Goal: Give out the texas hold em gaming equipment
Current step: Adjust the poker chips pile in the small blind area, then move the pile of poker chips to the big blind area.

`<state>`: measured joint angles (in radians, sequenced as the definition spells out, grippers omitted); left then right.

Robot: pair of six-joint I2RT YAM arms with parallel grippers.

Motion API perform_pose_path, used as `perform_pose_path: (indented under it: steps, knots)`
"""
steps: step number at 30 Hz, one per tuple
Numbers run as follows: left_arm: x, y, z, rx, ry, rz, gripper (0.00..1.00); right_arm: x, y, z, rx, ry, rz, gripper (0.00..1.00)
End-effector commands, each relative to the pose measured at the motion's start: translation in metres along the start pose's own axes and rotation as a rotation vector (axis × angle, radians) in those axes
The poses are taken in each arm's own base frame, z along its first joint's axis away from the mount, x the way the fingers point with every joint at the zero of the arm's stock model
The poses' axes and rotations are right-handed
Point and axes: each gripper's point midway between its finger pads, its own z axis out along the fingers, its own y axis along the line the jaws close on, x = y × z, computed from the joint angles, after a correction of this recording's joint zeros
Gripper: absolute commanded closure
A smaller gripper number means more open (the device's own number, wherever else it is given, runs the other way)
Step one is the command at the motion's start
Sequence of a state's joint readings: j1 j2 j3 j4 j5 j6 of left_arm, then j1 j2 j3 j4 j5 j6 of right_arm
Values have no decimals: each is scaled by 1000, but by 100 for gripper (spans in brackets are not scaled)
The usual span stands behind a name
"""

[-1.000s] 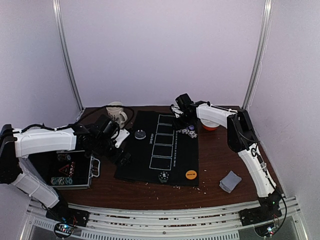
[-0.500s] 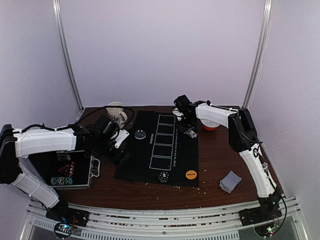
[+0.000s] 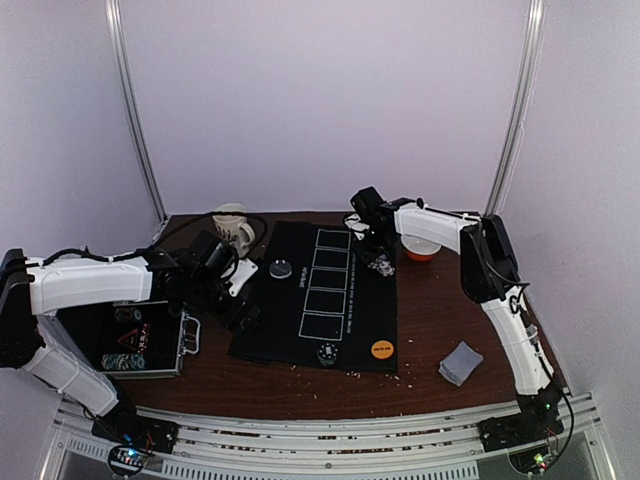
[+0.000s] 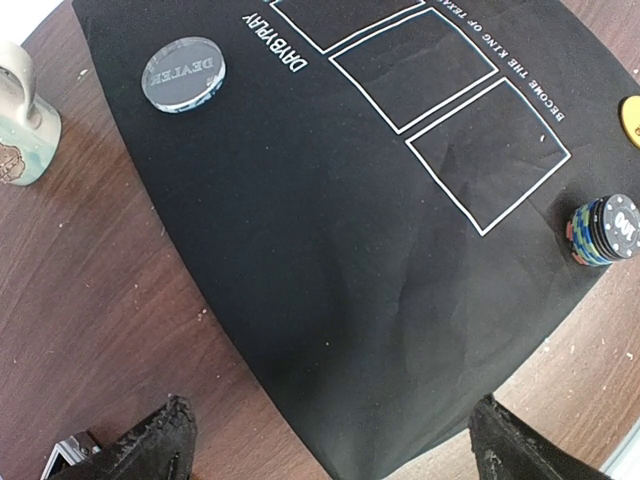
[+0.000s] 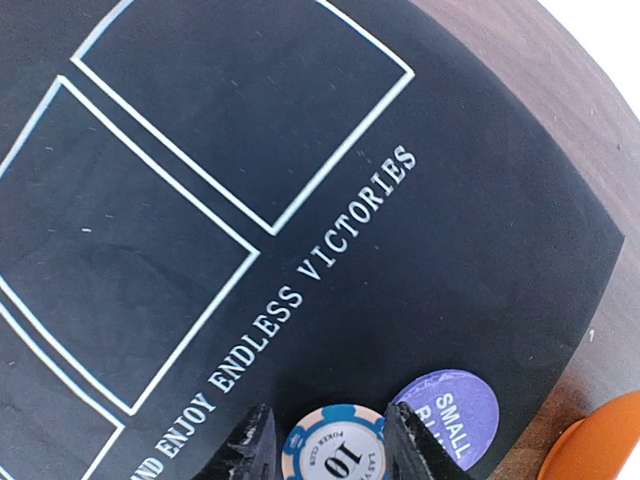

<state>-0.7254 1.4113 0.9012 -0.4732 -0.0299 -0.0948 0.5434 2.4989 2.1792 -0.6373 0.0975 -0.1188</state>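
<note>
A stack of grey-backed playing cards [image 3: 460, 362] lies on the brown wooden worktop [image 3: 430, 320] near its near right corner. At the near left corner sits an open metal case [image 3: 150, 340] with chips inside. A black cloth mat printed with white card boxes [image 3: 320, 295] covers the middle. Along the mat's near edge stand a short stack of dark poker chips [image 3: 327, 353] [image 4: 605, 230] and, to its right, a round orange button disc [image 3: 381, 349].

The left gripper [image 3: 243, 310] [image 4: 330, 455] hangs over the mat's left edge, jaws spread wide and holding nothing. Beyond it, on the mat's far left part, rests a clear round dealer disc [image 3: 281, 267] [image 4: 183, 73].

At the mat's far right corner, the right gripper [image 3: 378, 255] [image 5: 330, 445] is closed on a blue-and-white poker chip marked 10 [image 5: 335, 455], a finger against each side. A purple small-blind disc [image 5: 450, 410] lies just beside it.

Along the far edge stand a white patterned mug [image 3: 233, 230] left of the mat and a red-and-white bowl [image 3: 420, 250] right of it.
</note>
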Motion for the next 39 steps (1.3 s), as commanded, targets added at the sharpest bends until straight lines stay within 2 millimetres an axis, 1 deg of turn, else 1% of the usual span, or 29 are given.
perform_pose_path:
  steps: [1,5,8,10,12,14,16,18,19,20,21,22,24,29,32,37,39]
  knots:
    - [-5,2,-6,-2,-28,2,2,-25,-4,-32,-31,-86,35,58]
    - [-5,2,-6,-1,-27,1,2,-27,-8,-32,-12,-89,41,57]
    - [-3,2,-6,0,-25,2,2,-30,-9,-41,-14,-98,47,55]
    - [-4,2,-6,0,-26,2,2,-33,-8,-53,-28,-106,54,55]
    - [-4,2,-7,2,-26,4,2,-36,0,-74,-73,-127,53,53]
    - [-4,1,-7,3,-27,5,2,-37,17,-101,-153,-158,39,48]
    - [-5,2,-9,2,-34,2,2,-29,43,-128,-237,-178,8,40]
    - [-8,1,-11,5,-48,2,2,-17,72,-153,-295,-188,-24,25]
    - [-9,1,-12,8,-54,-2,2,-8,85,-162,-315,-181,-42,17]
    - [-11,1,-13,12,-63,-7,2,6,98,-166,-327,-158,-49,9]
    - [-12,1,-13,17,-67,-14,2,13,108,-173,-333,-156,-45,3]
    - [-13,1,-14,18,-71,-22,2,20,119,-180,-350,-149,-33,0]
    - [-11,3,-12,15,-62,-36,2,37,146,-184,-396,-107,-33,0]
    - [0,14,-6,-2,-21,-105,2,81,191,-177,-323,35,-129,0]
    - [6,21,-3,-10,-8,-149,2,103,206,-169,-293,110,-163,0]
    - [8,21,0,2,-8,-173,2,119,231,-161,-305,157,-199,0]
    - [6,20,0,6,-13,-170,2,128,241,-156,-318,192,-209,1]
